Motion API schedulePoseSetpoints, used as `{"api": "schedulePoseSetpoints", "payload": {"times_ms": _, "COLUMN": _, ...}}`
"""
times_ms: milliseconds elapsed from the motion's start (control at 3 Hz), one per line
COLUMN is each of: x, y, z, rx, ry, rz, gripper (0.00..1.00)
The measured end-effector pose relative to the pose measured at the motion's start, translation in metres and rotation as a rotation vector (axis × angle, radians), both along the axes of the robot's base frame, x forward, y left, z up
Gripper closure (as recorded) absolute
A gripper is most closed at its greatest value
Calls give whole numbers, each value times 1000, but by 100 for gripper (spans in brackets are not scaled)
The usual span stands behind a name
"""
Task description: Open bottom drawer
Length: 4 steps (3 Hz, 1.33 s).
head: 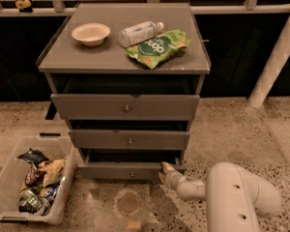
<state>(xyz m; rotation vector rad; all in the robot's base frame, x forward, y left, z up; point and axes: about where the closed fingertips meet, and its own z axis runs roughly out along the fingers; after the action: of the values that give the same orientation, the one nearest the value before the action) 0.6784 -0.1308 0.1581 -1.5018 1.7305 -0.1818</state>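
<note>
Speckled floor (232, 127), white pillar (276, 64)

Cabinet (121, 62): uniform matt grey, with dark shadowed gaps above each drawer front. Bottom drawer (106, 170): the same plain grey, with a small metallic knob (132, 174). Gripper (163, 171), at the right end of that drawer front: tan tips on an off-white arm (232, 197). Bowl (91, 33): cream. Bottle (140, 33): white, with a pale printed label. Snack bag (157, 47): bright green with white lettering. Floor (232, 129): beige terrazzo with dark speckles and a brownish ring stain (128, 202). Bin (9, 178): pale, nearly white, holding multicoloured wrappers.
</note>
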Motion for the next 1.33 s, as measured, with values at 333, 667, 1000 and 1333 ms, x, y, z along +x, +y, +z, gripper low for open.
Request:
{"api": "schedulePoseSetpoints", "payload": {"times_ms": 333, "x": 0, "y": 0, "z": 0, "rx": 0, "ry": 0, "rz": 0, "gripper": 100}}
{"api": "schedulePoseSetpoints", "payload": {"times_ms": 667, "x": -9, "y": 2, "z": -4, "rx": -18, "ry": -20, "rz": 30, "gripper": 100}}
{"api": "schedulePoseSetpoints", "payload": {"times_ms": 1000, "x": -9, "y": 2, "z": 1, "rx": -18, "ry": -20, "rz": 30, "gripper": 100}}
{"api": "schedulePoseSetpoints", "payload": {"times_ms": 1333, "x": -24, "y": 6, "z": 0, "rx": -7, "ry": -21, "rz": 42, "gripper": 100}}
